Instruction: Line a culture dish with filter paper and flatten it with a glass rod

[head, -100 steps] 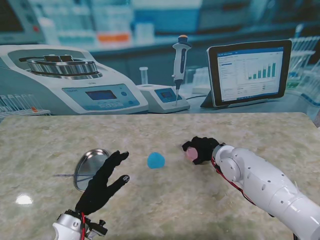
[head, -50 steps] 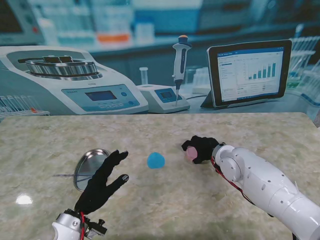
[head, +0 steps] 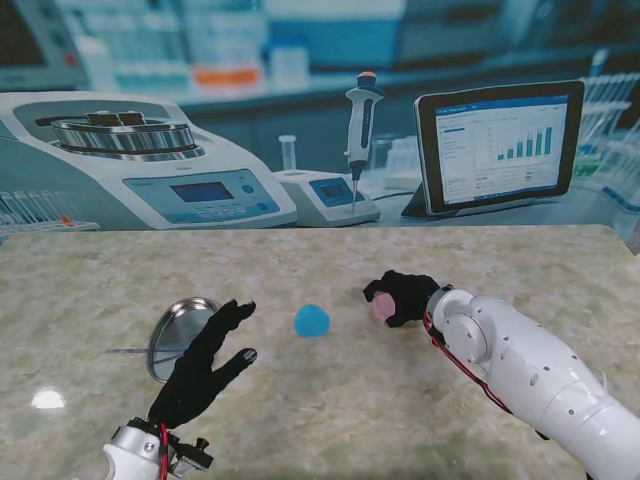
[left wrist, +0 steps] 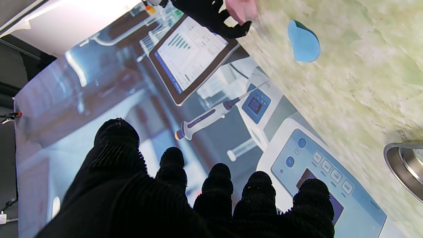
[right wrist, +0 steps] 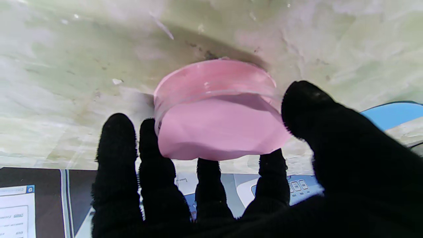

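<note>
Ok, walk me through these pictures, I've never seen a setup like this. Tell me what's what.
It's a two-armed robot with black-gloved hands. The wide picture looks down from its stand; the other two come from cameras on the wrists and appear upside down. The lab equipment behind is only a printed backdrop. On the table lie a metal dish, a blue paper and a thin glass rod. The right hand is closing on a pink dish. The left hand hovers open, holding nothing.

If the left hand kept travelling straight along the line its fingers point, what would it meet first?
Probably nothing on the table. The left hand points up and away, between the metal dish and blue paper; its wrist view shows the lab backdrop ahead. Depth is uncertain.
</note>
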`<state>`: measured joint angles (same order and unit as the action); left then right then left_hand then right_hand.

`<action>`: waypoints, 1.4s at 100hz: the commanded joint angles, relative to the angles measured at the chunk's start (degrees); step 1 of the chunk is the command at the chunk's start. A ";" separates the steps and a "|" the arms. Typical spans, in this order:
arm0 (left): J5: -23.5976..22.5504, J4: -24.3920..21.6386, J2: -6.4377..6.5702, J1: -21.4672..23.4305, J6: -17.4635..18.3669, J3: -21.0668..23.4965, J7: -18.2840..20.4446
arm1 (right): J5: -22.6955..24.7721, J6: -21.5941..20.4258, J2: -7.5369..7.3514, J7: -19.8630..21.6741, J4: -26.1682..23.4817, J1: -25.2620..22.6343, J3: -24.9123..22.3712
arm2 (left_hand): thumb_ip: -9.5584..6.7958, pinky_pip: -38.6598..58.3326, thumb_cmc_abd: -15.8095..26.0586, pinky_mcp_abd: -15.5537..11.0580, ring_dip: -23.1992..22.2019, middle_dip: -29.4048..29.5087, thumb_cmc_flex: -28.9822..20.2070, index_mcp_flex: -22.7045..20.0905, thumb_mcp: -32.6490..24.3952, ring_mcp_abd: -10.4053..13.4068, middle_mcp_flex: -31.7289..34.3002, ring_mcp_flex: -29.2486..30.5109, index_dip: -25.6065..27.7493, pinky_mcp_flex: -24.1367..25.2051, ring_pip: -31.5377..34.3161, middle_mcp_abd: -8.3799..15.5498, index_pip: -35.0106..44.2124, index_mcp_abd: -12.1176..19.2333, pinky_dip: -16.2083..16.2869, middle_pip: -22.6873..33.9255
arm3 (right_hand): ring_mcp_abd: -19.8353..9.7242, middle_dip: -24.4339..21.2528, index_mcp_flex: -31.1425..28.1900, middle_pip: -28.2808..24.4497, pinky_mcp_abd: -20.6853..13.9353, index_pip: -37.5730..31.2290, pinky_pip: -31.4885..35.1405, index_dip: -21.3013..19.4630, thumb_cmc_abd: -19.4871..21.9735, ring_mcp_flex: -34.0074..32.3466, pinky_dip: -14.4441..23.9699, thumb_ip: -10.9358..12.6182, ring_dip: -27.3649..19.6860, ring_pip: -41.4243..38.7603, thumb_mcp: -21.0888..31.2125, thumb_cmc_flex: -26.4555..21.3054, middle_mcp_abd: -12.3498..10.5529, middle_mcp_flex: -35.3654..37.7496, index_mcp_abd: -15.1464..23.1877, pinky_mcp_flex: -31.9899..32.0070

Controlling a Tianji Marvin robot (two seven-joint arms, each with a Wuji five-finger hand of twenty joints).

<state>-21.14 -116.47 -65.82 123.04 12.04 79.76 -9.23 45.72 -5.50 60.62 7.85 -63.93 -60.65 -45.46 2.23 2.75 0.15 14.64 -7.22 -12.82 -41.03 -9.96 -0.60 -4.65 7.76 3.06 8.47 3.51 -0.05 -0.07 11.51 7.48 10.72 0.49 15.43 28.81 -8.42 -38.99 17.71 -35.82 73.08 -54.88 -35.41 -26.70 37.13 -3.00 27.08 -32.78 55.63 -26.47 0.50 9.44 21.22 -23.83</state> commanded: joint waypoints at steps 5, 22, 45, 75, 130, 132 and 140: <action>0.09 -0.23 0.07 0.31 0.14 0.11 0.25 | 0.54 -0.46 -0.14 0.20 -1.52 -0.93 -0.68 | -1.72 -3.14 1.78 -1.89 0.04 -0.36 -0.59 0.79 1.48 2.18 -1.14 -1.51 0.46 0.06 -0.68 1.90 0.66 1.31 -2.16 -0.49 | -1.58 0.34 -1.42 -2.69 -0.15 -0.96 2.10 0.67 0.68 -2.17 0.57 0.88 0.72 -2.28 3.97 -2.55 -0.99 1.40 1.68 -0.93; 0.12 -0.51 0.08 0.54 0.15 0.24 0.30 | 1.27 -0.89 -0.32 0.65 -3.24 -1.83 -2.08 | -1.72 -3.14 1.75 -1.88 0.04 -0.36 -0.56 0.83 1.48 2.16 -1.16 -1.52 0.46 0.06 -0.66 1.87 0.65 1.32 -2.20 -0.48 | -1.49 0.21 -1.44 -2.54 -0.15 -1.01 2.15 1.00 0.68 -2.11 0.52 0.88 0.79 -2.22 3.84 -2.67 -1.06 1.48 1.76 -1.00; 0.22 -0.75 0.09 0.66 0.16 0.34 0.42 | 2.48 -1.77 -0.78 2.12 -7.55 -4.82 -4.84 | -1.73 -3.13 1.69 -1.87 0.03 -0.34 -0.61 0.79 1.43 2.18 -1.15 -1.50 0.45 0.05 -0.65 1.82 0.64 1.33 -2.22 -0.49 | -1.26 0.13 -1.15 -2.35 -0.28 -0.93 2.34 1.32 0.99 -1.99 0.56 0.91 0.99 -2.37 3.54 -2.54 -1.02 1.30 1.70 -0.91; 0.40 -0.80 0.00 0.97 0.39 0.36 0.03 | 6.15 -3.01 -1.59 4.05 -16.51 -12.76 -10.21 | -1.72 -3.12 1.70 -1.92 0.06 -0.32 -0.52 0.76 1.46 2.15 -1.14 -1.51 0.49 0.05 -0.67 1.87 0.70 1.29 -2.23 -0.48 | -0.91 0.11 -0.56 -2.12 -0.33 -0.17 2.64 1.67 1.29 -1.45 0.75 0.99 1.34 -2.70 3.07 -2.78 -1.15 0.71 1.89 -0.79; 0.61 -0.45 0.10 1.11 1.34 -0.21 0.23 | 11.09 -7.48 -2.50 6.26 -30.41 -27.10 -16.95 | -1.72 -3.16 1.72 -1.89 0.18 -0.21 -0.50 0.83 1.44 2.20 -1.16 -1.55 0.47 0.06 -0.73 1.90 0.65 1.47 -2.30 -0.54 | -0.22 -0.08 -0.35 -1.42 -0.50 0.57 3.06 1.46 1.49 -0.87 1.23 1.08 1.85 -2.85 2.66 -3.24 -1.45 0.38 2.04 -0.69; 0.61 -0.43 0.10 1.12 1.34 -0.24 0.25 | 11.34 -7.65 -2.53 6.28 -30.74 -27.46 -17.03 | -1.72 -3.16 1.75 -1.89 0.20 -0.19 -0.49 0.84 1.44 2.19 -1.18 -1.55 0.45 0.06 -0.75 1.86 0.63 1.51 -2.30 -0.55 | -0.28 -0.09 -0.31 -1.40 -0.49 0.61 3.07 1.45 1.56 -0.86 1.25 1.08 1.87 -2.85 2.63 -3.21 -1.45 0.39 2.03 -0.67; 0.59 -0.40 0.13 1.16 1.37 -0.33 0.33 | 11.95 -8.32 -2.64 6.42 -31.80 -28.72 -17.25 | -1.73 -3.17 1.71 -1.88 0.24 -0.17 -0.52 0.75 1.43 2.16 -1.16 -1.53 0.45 0.06 -0.73 1.97 0.64 1.46 -2.33 -0.53 | -0.28 -0.15 -0.21 -1.22 -0.46 0.74 3.08 1.40 1.67 -0.78 1.31 1.09 1.92 -2.82 2.55 -3.17 -1.49 0.37 2.00 -0.66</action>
<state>-20.56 -116.79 -65.79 123.72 13.27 79.63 -9.24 57.33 -13.31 58.11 13.91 -94.84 -88.00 -63.14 2.23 2.75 0.15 14.64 -7.22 -12.82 -41.03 -9.96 -0.60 -4.65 7.76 3.06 8.48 3.51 -0.05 -0.07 11.51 7.48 10.72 0.49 15.32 28.36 -8.42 -38.96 17.68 -35.89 73.78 -53.54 -35.34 -27.32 37.09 -3.00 27.88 -34.04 55.59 -26.49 0.50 10.09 21.32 -24.27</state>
